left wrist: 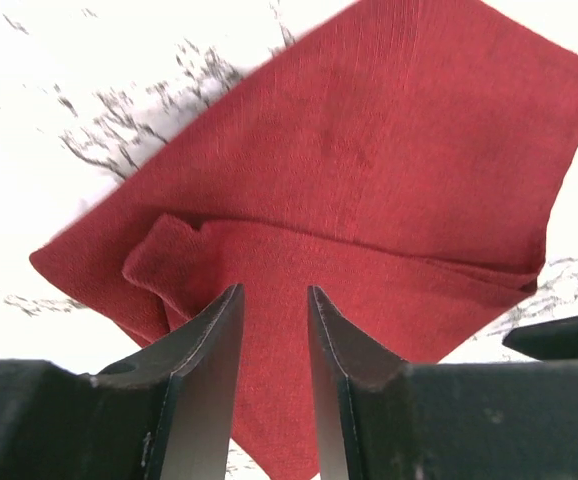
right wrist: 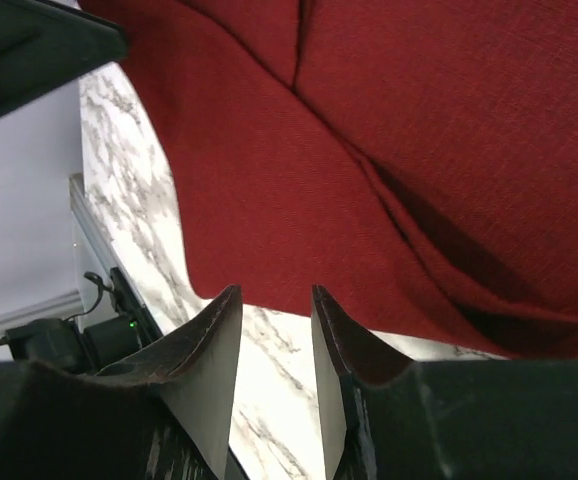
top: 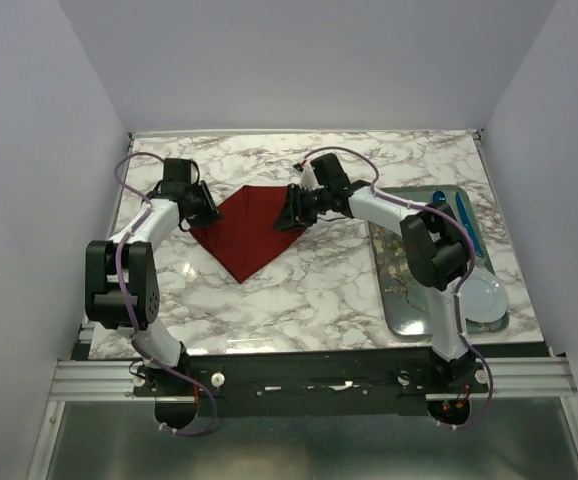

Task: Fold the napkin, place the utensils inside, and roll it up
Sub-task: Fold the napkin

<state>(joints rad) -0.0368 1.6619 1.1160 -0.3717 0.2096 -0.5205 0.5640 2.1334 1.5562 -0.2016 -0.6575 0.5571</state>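
**Folded napkin (top: 249,230) lies flat, both claws empty**

Top view: the napkin is an uneven shape on the desk (top: 299,300), left of the middle and nearer the far edge, its tip toward the near edge. The left claw (top: 203,208) is at its left corner and the right claw (top: 291,210) at its right corner. A tray (top: 404,300) sits by the right edge.

Left wrist: the left claw is partly open above the cloth, gripping nothing.

Right wrist: the right claw is partly open and empty, over the napkin's edge and bare desk.
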